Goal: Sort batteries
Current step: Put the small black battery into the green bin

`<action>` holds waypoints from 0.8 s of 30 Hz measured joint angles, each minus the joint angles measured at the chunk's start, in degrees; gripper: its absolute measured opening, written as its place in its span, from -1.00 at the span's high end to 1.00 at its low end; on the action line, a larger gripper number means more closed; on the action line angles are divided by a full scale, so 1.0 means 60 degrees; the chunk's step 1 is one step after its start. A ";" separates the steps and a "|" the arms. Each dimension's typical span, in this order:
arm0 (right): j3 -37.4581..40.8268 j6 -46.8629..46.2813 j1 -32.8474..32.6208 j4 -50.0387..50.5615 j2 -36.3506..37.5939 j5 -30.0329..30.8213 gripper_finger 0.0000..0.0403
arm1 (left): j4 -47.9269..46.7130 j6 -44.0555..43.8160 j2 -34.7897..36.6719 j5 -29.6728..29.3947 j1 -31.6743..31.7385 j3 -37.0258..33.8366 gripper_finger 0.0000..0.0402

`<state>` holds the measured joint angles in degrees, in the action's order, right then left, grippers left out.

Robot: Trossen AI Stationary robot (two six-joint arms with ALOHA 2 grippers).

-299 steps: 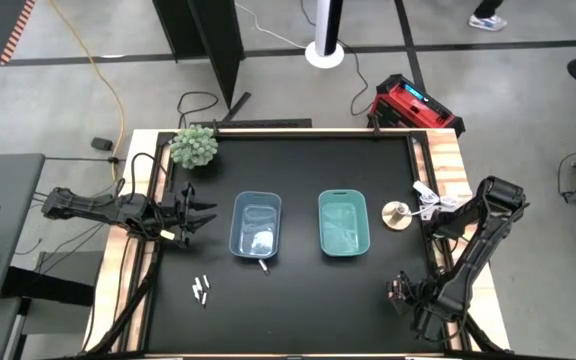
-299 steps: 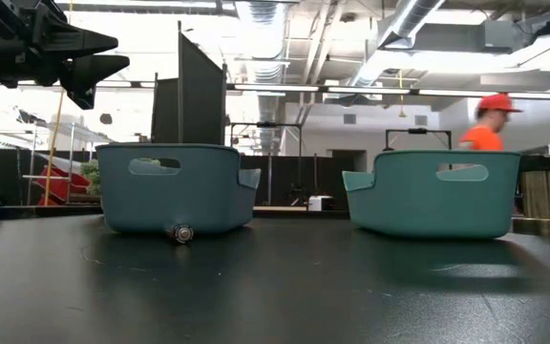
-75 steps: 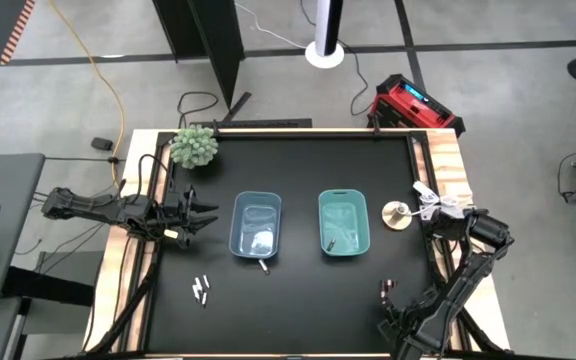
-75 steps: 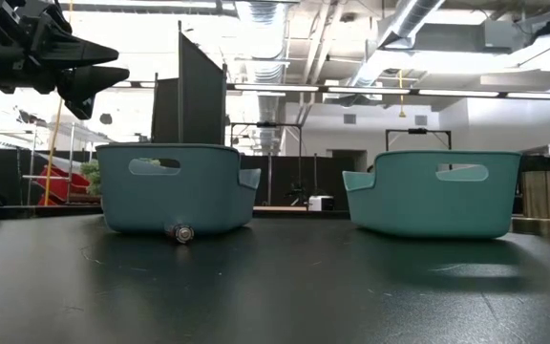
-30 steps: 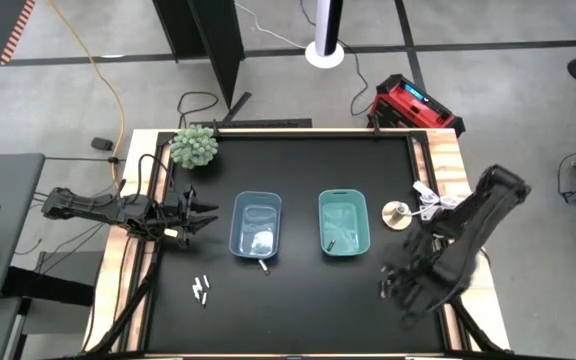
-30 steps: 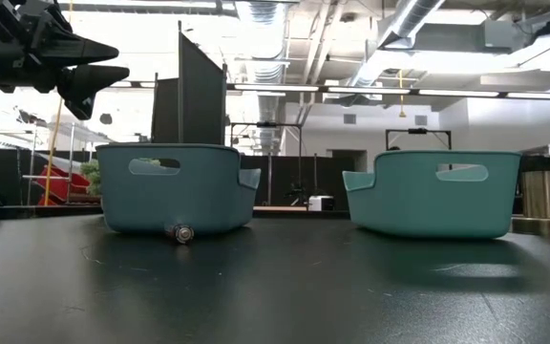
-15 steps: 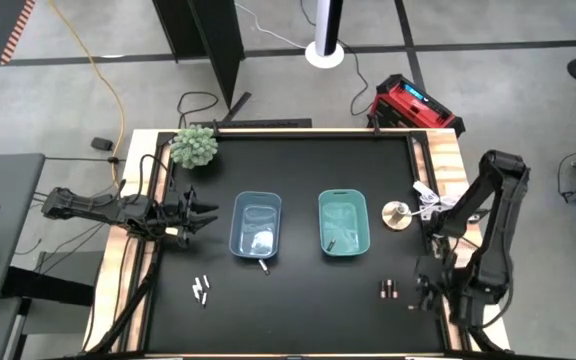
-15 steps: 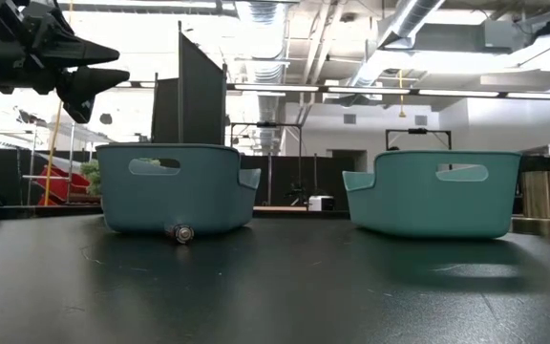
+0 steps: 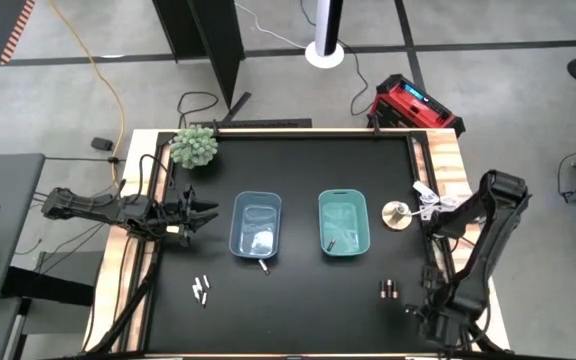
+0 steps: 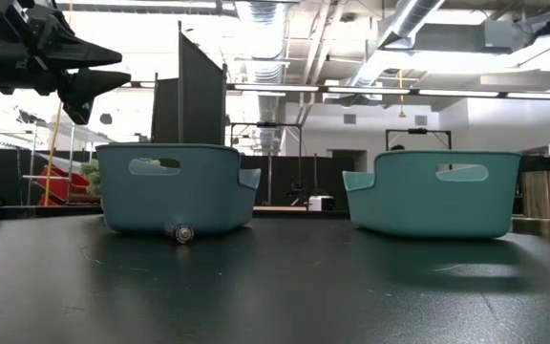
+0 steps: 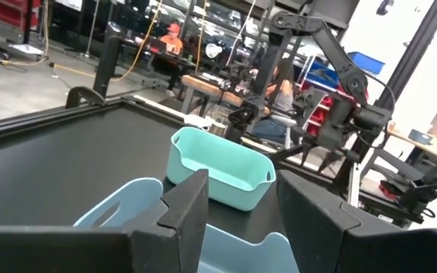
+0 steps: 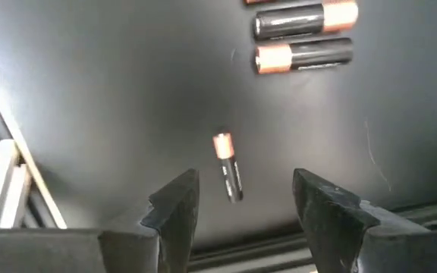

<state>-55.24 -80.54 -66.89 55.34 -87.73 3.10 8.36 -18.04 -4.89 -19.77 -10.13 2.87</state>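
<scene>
Right gripper (image 12: 237,208), fingers spread wide, hovers over a small dark battery (image 12: 227,167) (probably its next pick), needing a straight descent; left gripper (image 9: 200,213) waits, parted.

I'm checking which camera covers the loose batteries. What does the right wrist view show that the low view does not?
Only the right wrist view shows the right tool, open above a small dark battery, with two larger dark batteries farther off. Only the low view shows the blue bin, the teal bin, one battery end-on against the blue bin, and the left tool raised. Both show the black tabletop.
</scene>
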 joint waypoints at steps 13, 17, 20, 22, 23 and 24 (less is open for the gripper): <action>0.0000 0.0506 0.0116 -0.0615 -0.1295 -0.0949 -0.13 | -0.0257 0.0000 0.0000 -0.0008 -0.0001 0.0000 0.24; 0.0007 0.0508 0.0120 -0.0631 -0.1517 -0.1054 -0.13 | -0.0255 0.0000 0.0000 -0.0011 0.0000 0.0000 0.24; 0.0025 0.0573 0.0160 -0.0697 -0.1650 -0.1071 -0.13 | -0.0251 0.0000 0.0000 -0.0011 -0.0004 0.0000 0.24; 0.0021 0.0743 0.0208 -0.0790 -0.1728 -0.1121 -0.12 | -0.0247 0.0000 0.0004 -0.0012 -0.0003 0.0000 0.24; 0.0010 0.0814 0.0261 -0.0867 -0.1777 -0.1134 -0.11 | -0.0230 0.0000 0.0004 -0.0011 -0.0004 0.0000 0.24; 0.0007 0.0906 0.0328 -0.0909 -0.1799 -0.1178 -0.09 | -0.0229 0.0000 0.0004 -0.0011 -0.0001 0.0000 0.24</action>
<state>-55.20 -75.11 -64.92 49.88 -98.52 -3.97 6.98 -18.04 -4.86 -19.84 -10.14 2.87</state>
